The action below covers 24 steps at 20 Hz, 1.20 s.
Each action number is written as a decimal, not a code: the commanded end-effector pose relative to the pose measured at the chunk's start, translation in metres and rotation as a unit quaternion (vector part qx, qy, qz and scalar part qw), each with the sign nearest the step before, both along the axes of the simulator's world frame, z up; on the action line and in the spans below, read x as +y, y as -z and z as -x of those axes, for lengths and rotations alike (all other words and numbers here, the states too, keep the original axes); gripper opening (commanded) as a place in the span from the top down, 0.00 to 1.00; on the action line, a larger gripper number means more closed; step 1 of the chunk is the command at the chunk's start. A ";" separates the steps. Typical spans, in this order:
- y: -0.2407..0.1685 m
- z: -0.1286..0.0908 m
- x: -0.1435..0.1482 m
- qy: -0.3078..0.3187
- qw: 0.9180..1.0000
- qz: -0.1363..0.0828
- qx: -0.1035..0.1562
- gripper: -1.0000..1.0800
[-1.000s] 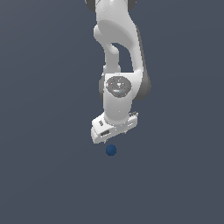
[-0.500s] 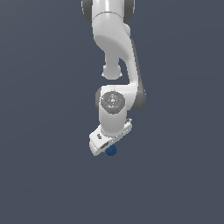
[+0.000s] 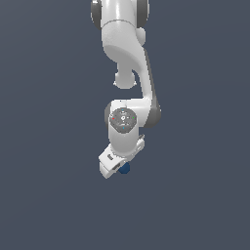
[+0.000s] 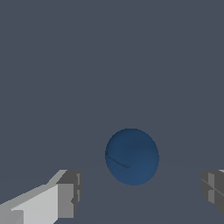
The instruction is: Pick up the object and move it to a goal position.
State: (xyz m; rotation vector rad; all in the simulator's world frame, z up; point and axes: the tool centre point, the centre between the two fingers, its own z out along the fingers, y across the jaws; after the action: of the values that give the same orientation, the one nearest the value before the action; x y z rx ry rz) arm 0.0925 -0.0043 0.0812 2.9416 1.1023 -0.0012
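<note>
The object is a small dark blue ball (image 4: 132, 156) lying on the flat grey surface. In the wrist view it sits between my two grey fingertips (image 4: 69, 194), with a clear gap on each side, so my gripper (image 4: 140, 192) is open around it without touching. In the exterior view most of the ball (image 3: 125, 169) shows beside the white hand, which covers the rest of the ball. The gripper (image 3: 117, 171) is down low at the ball.
The white arm (image 3: 124, 73) comes down from the top of the exterior view. The plain grey surface (image 3: 49, 195) spreads in every direction.
The arm has lowered and the hand has come down over the ball, which showed whole below the hand one second ago and is now only partly covered.
</note>
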 end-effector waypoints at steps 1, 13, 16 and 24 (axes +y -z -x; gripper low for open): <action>0.000 0.000 0.000 0.000 1.000 0.000 0.000 0.04; 0.049 0.001 0.000 -0.002 1.000 0.000 0.000 0.04; 0.051 0.000 0.000 -0.002 1.000 0.000 0.000 0.04; 0.050 -0.001 0.000 -0.002 1.000 0.000 0.000 1.00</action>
State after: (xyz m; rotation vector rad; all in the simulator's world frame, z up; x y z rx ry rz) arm 0.0928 -0.0041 0.0305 2.9394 1.1094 -0.0014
